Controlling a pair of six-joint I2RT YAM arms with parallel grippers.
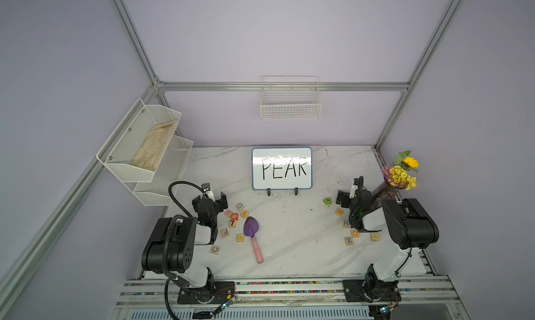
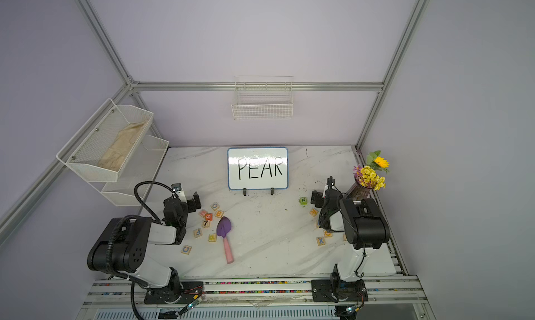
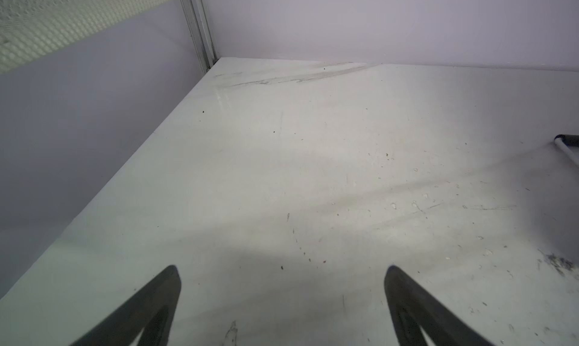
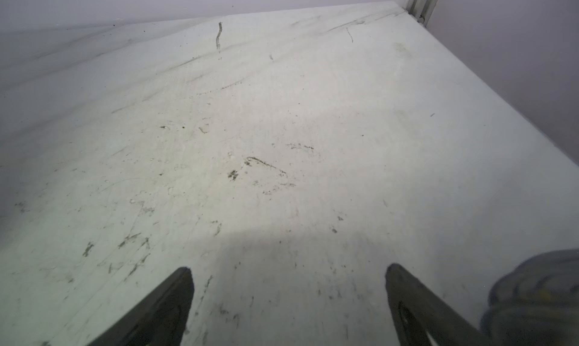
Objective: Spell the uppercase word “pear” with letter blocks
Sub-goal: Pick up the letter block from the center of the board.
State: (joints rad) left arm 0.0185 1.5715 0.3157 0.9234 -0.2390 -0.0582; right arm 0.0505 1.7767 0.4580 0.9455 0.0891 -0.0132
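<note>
The letter blocks lie in two loose clusters on the marble table, one near each arm, in front of the whiteboard reading PEAR. We see the left gripper and right gripper both spread wide and empty above bare tabletop. A purple trowel lies beside the left cluster, which holds the orange E. The orange A and blue R sit by the right arm. Which block bears P we cannot tell.
</note>
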